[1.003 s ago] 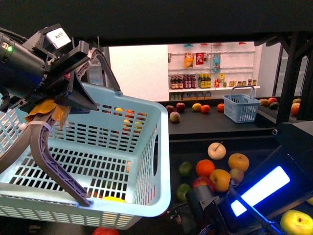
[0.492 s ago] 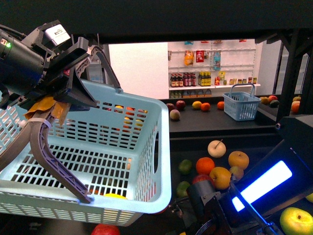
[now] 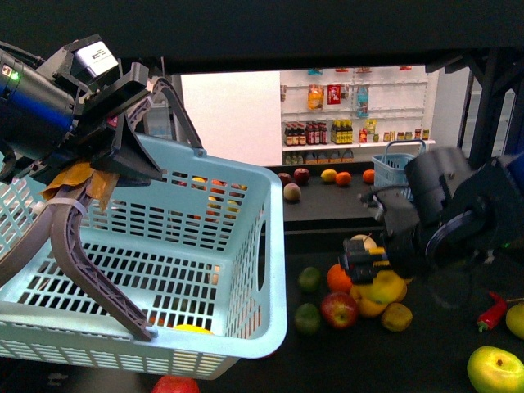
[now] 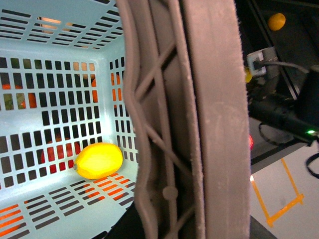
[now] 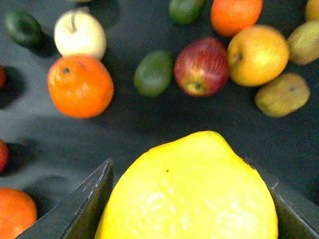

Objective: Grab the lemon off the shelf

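— Dark shelf [image 3: 327, 214] decks with loose fruit ahead, bottle racks [image 3: 327, 135] behind. Where's the lemon [image 3: 383, 288]?

— On my front view it's in the right gripper [image 3: 378, 280], above the fruit pile, beside the basket [image 3: 272, 246]. My right wrist view adds what that angle hides: both jaws pressed against its sides, with an orange [image 5: 79, 84] and a red apple [image 5: 202, 66] on the deck below.

— Left side?

— I see the left gripper [image 3: 131, 131] clenched on the basket handle [image 3: 82, 262]. My left wrist view shows a second lemon [image 4: 98, 160] on the basket floor; the front view gives only a yellow sliver.
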Tool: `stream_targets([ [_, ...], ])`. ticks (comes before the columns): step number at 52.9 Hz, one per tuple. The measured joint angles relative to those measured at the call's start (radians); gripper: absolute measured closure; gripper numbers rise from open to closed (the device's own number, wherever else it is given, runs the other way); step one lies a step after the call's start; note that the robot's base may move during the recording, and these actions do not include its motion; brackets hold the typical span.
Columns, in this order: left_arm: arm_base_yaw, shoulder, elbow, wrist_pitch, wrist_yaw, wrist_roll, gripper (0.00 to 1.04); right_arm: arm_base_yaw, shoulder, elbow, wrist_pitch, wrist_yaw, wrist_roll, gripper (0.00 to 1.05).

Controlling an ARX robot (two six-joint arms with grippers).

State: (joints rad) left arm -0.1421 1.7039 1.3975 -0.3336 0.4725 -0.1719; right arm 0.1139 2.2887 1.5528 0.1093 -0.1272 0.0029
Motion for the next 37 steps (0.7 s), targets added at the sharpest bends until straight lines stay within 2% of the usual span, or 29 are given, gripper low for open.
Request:
stream_targets([
  [7,0.000,0.000,0.000,0.000,0.000,0.000,0.89,0.034,-0.175,-0.023,-0.035,-0.069,0.037,0.33],
  [16,0.000,0.000,0.000,0.000,0.000,0.000,0.89,0.133,-0.332,-0.022,-0.073,-0.122,0.085,0.33],
  [27,0.000,0.000,0.000,0.000,0.000,0.000,0.89,0.254,-0.412,-0.004,-0.131,-0.158,0.122,0.33],
  [37,0.000,0.000,0.000,0.000,0.000,0.000,0.89,0.314,-0.416,-0.004,-0.157,-0.173,0.137,0.33],
])
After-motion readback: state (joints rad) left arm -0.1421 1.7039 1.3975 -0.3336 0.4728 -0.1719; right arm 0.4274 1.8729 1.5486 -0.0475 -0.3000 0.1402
